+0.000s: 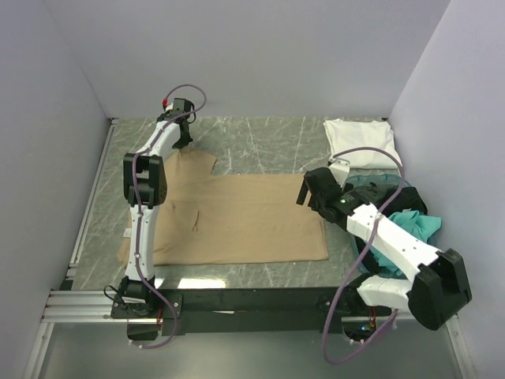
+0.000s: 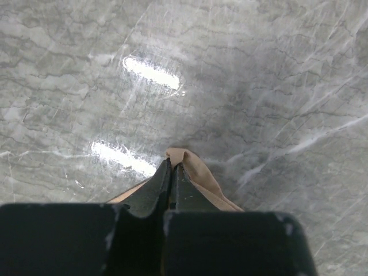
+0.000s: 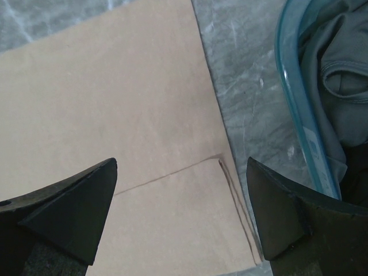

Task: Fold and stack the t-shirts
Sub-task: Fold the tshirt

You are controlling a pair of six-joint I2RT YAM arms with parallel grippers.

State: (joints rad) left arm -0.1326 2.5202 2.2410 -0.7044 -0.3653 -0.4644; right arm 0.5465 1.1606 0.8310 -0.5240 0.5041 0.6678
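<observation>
Grey marbled bench (image 1: 260, 142), pale walls (image 1: 237, 55) on 3 sides. Tan t-shirt (image 1: 237, 217) lies flat toward the near edge; its sleeve toward the far left corner is pinched in the closed left gripper (image 2: 173, 167). Right gripper (image 3: 181, 190), jaws apart and empty, hovers over the shirt's right edge beside the teal basket (image 3: 286, 109) holding a dark grey t-shirt (image 3: 339, 86); the right arm (image 1: 394, 241) hides part of the basket. White t-shirt (image 1: 361, 142) lies folded in the far right corner.
</observation>
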